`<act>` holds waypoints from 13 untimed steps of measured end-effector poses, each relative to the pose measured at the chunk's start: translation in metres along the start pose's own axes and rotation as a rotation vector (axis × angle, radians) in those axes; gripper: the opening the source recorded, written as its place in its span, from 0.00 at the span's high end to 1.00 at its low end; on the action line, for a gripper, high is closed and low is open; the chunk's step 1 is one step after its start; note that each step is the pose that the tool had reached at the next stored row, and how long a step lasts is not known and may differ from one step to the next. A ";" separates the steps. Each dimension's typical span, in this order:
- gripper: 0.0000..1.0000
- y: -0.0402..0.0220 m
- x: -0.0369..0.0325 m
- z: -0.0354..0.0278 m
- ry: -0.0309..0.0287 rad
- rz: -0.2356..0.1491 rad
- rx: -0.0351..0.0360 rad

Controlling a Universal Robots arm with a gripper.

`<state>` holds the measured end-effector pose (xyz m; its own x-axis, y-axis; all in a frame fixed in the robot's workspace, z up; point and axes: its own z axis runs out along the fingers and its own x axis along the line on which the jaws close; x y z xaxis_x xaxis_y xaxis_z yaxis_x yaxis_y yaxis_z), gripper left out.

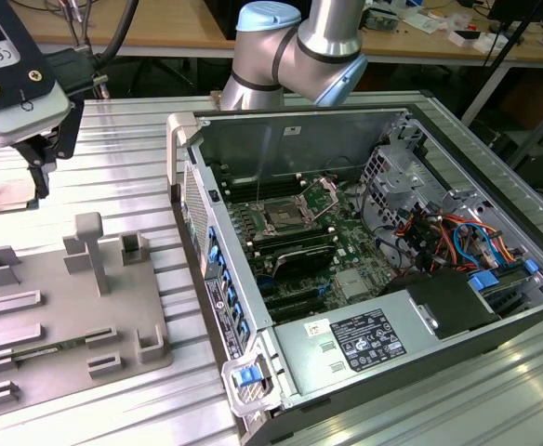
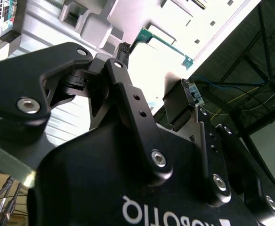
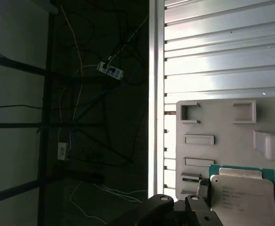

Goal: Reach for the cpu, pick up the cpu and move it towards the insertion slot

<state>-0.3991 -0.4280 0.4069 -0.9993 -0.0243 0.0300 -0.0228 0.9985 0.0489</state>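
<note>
Silvery and flat, the cpu (image 1: 2,190) hangs level at the exterior view's far left, above the ribbed aluminium worktop (image 1: 127,167) near its left edge, pinched by the black claw (image 1: 37,160) whose fingers close narrowly on the chip's edges. In the first wrist view the cpu (image 3: 243,190) shows its metal lid and green rim above the grey plastic tray (image 3: 213,122). That tray (image 1: 67,316) lies below and just right of the chip. Further right stands the open computer case (image 1: 364,269), lying on its side, with the insertion slot (image 1: 285,216) on its green board, frame lifted, well apart from the chip.
</note>
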 end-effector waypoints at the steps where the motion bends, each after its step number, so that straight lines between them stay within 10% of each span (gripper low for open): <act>1: 0.45 -0.0001 -0.0007 -0.0001 0.0001 0.000 0.0001; 13: 0.45 -0.0002 -0.0073 -0.0005 0.0001 0.000 0.0010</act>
<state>-0.3918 -0.4280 0.4072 -0.9993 -0.0242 0.0301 -0.0228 0.9986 0.0479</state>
